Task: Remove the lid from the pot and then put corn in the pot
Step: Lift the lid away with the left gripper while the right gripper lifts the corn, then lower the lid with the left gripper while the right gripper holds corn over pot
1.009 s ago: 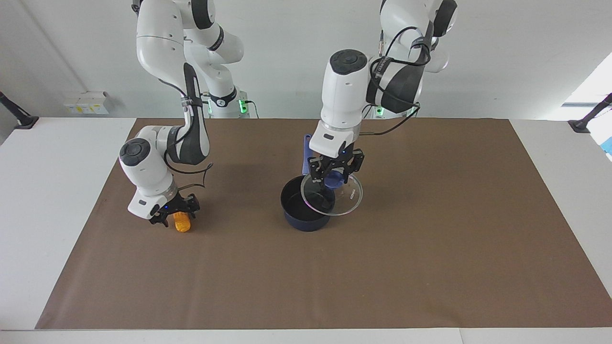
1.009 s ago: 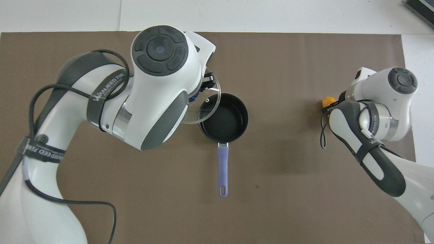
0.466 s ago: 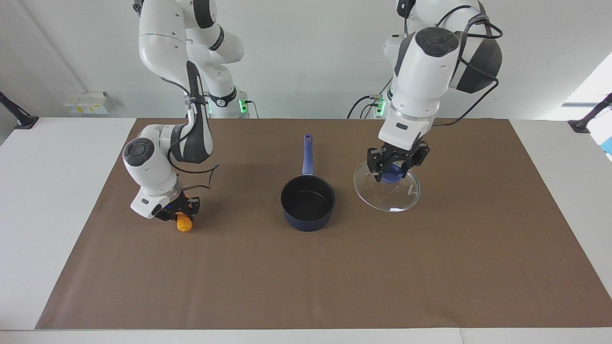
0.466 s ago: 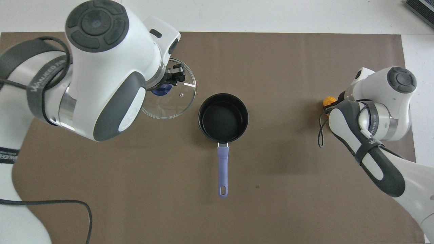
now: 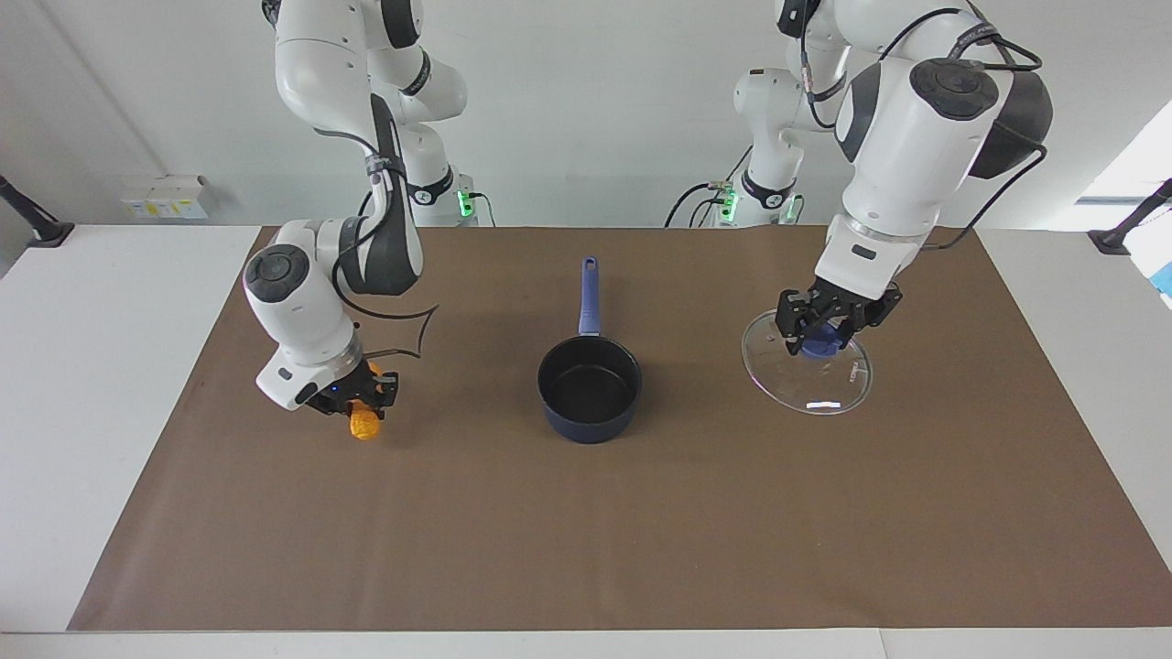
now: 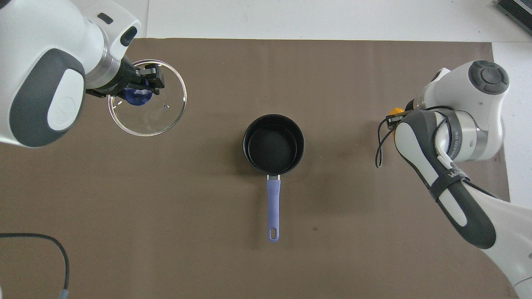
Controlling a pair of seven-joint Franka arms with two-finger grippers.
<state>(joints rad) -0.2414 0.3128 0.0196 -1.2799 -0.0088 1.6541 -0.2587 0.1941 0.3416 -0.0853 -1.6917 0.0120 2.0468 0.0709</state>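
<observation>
The corn (image 5: 364, 425) is clasped in the right gripper (image 5: 363, 403) over the brown mat (image 5: 586, 531). The uncovered pot (image 5: 589, 388) is stood mid-table. The lid (image 5: 808, 371) is gripped by its blue knob (image 5: 820, 341) in the left gripper (image 5: 822, 322), toward the left arm's end.

I see a dark navy pot (image 5: 589, 389) with a black inside and lighter blue handle, a clear lid (image 5: 808, 373) with a blue knob, yellow-orange bumpy corn (image 5: 365, 425), and brown covering on my white desk (image 5: 92, 366).
</observation>
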